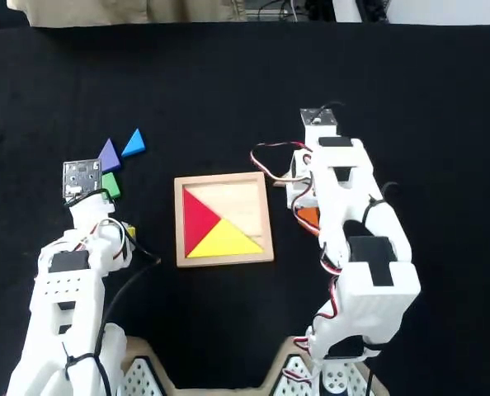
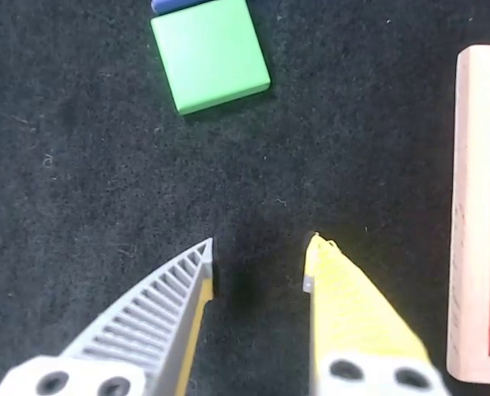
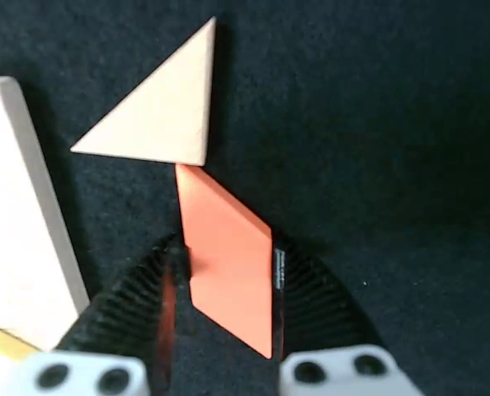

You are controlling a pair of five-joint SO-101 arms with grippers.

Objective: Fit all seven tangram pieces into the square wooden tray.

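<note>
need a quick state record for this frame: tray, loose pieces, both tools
tray: red triangle and yellow triangle inside
left arm's side: green square, purple triangle, blue triangle on black cloth
right arm's side: orange parallelogram, pale triangle next to it
left tool: open, over black cloth near green square
right tool: shut on orange parallelogram
placed: two of seven

I count one square wooden tray [image 1: 224, 176] and seven pieces to go in it. Five are triangles: one red triangle [image 1: 197, 216] and one yellow triangle [image 1: 222, 241] in the tray, one blue triangle [image 1: 133, 144] and one purple triangle [image 1: 109, 155] on the left, one pale triangle [image 3: 158, 111] on the right. There is one green square [image 1: 110, 185], left, and one orange parallelogram [image 3: 228, 256], right. Two pieces sit in the tray, five outside it.
</note>
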